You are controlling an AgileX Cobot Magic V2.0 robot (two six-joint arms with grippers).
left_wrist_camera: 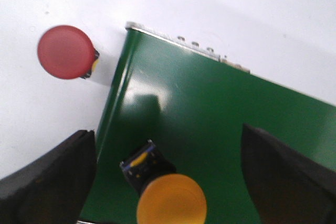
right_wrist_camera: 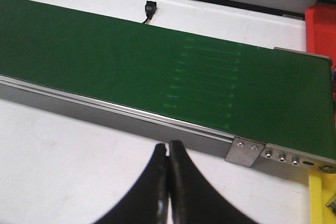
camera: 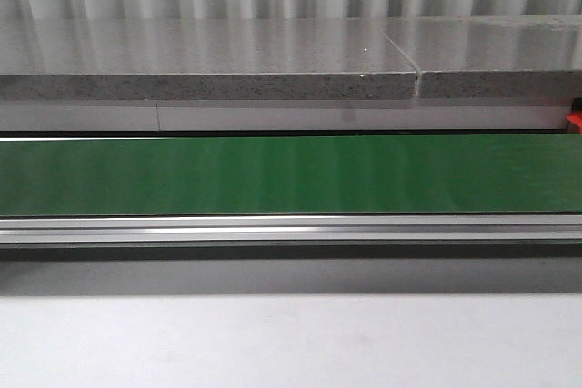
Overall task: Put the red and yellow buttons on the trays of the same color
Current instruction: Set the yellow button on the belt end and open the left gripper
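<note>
Spread wide apart, the left gripper's (left_wrist_camera: 168, 182) dark fingers (left_wrist_camera: 50, 179) are seen on either side of a yellow button (left_wrist_camera: 168, 195), which lies on its side on the green conveyor belt (left_wrist_camera: 210, 103) between them without being touched. A red button (left_wrist_camera: 65, 52) is seen on the white table (left_wrist_camera: 47, 108), just beside the belt's end. The right gripper (right_wrist_camera: 168, 182) is seen pressed shut, with nothing between its fingers, above the white table near the belt's metal rail (right_wrist_camera: 105, 109). A red tray (right_wrist_camera: 320, 27) is seen beyond the belt's far end, and a yellow tray's edge (right_wrist_camera: 320, 200) on the near side.
</note>
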